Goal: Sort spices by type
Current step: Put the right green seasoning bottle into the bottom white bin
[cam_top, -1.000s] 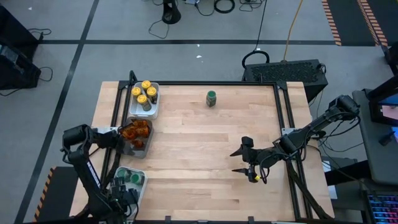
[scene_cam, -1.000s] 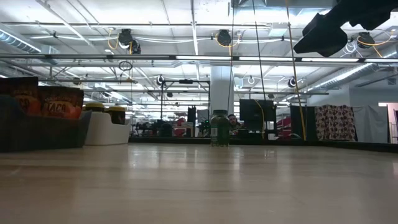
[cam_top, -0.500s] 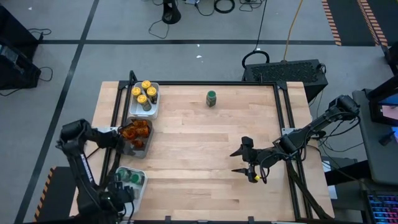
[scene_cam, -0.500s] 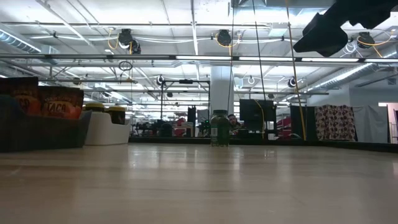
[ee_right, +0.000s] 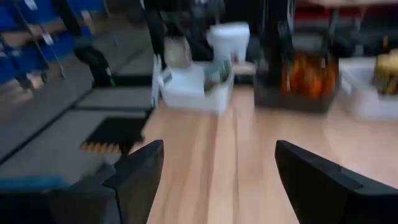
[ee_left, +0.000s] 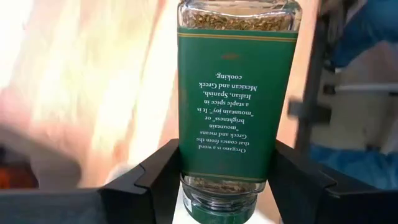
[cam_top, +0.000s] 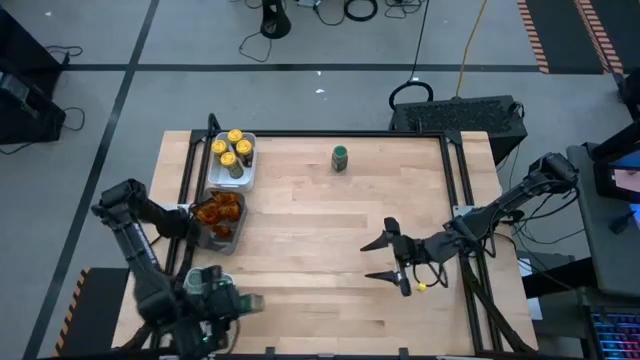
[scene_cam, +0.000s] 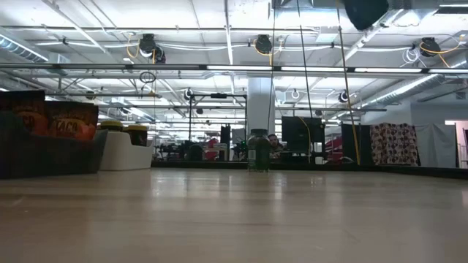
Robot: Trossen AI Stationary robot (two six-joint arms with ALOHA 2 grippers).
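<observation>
- High view: the wooden surface (cam_top: 320,250) fills the middle of the frame. Along its left edge stand three trays: a white tray (cam_top: 233,176) at upper left with yellow-lidded jars (cam_top: 232,151), a dark grey tray (cam_top: 222,236) below it with orange-brown packets (cam_top: 218,211), and another white tray (cam_top: 192,277) at lower left, mostly hidden by the left arm.
- High view: a lone green-lidded jar (cam_top: 340,157) stands upright at the upper middle of the surface, well apart from the trays.
- High view: the left gripper (cam_top: 225,300) sits at the lower left, over the lower white tray's right side, with a green jar between its fingers.
- High view: the right gripper (cam_top: 376,259) hangs right of centre, its fingers spread wide and holding nothing.
- Low view: the lone green-lidded jar (scene_cam: 258,150) stands at centre, far back on the surface (scene_cam: 234,219). At the left edge the packets (scene_cam: 51,120) rise from the dark tray (scene_cam: 47,155), with the white tray (scene_cam: 126,155) and its yellow lids just right of it.
- Left wrist view: an oregano jar (ee_left: 236,99) with a green label fills the centre, clamped between the two dark fingers (ee_left: 155,183).
- Right wrist view: the two fingers (ee_right: 140,171) stand wide apart over bare wood. Across the top of the frame lie a white tray (ee_right: 193,93), the dark tray (ee_right: 295,99) with packets (ee_right: 305,74), and another white tray (ee_right: 373,99) at the right edge.
</observation>
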